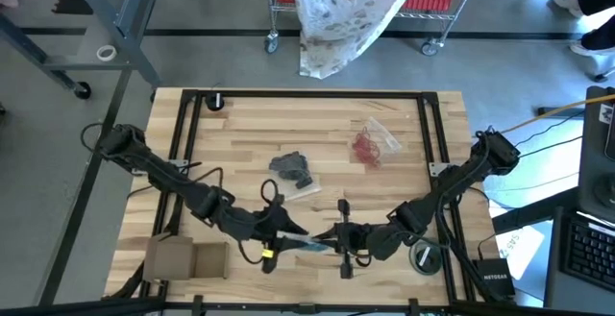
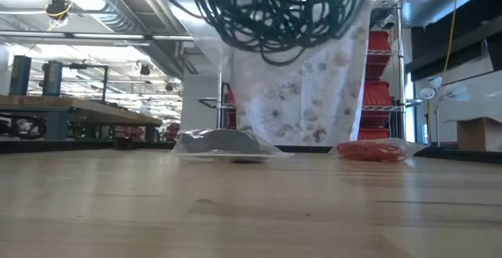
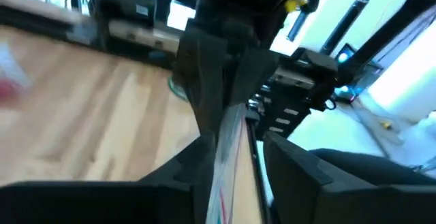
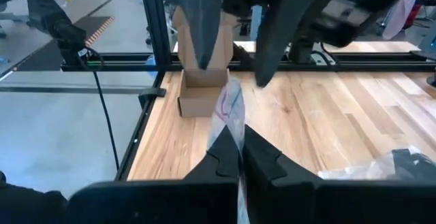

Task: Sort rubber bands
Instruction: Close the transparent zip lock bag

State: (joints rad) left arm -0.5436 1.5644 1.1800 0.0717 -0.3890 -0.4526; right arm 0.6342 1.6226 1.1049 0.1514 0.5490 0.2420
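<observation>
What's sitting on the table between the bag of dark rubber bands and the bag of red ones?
Nothing: in the high view, only bare wood separates the bag of dark rubber bands from the bag of red rubber bands. The low view agrees.

A wooden table (image 1: 240, 153) carries a bag of dark bands (image 1: 292, 170), a bag of red bands (image 1: 370, 143) and a cardboard box (image 1: 184, 259).

Bag (image 3: 228, 156) contents — blurred, pincer-hidden

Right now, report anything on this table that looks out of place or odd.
Nothing looks spilled or damaged. The red rubber bands and the dark rubber bands lie in their clear bags; a third bag is pinched by the right gripper near the left gripper.
</observation>
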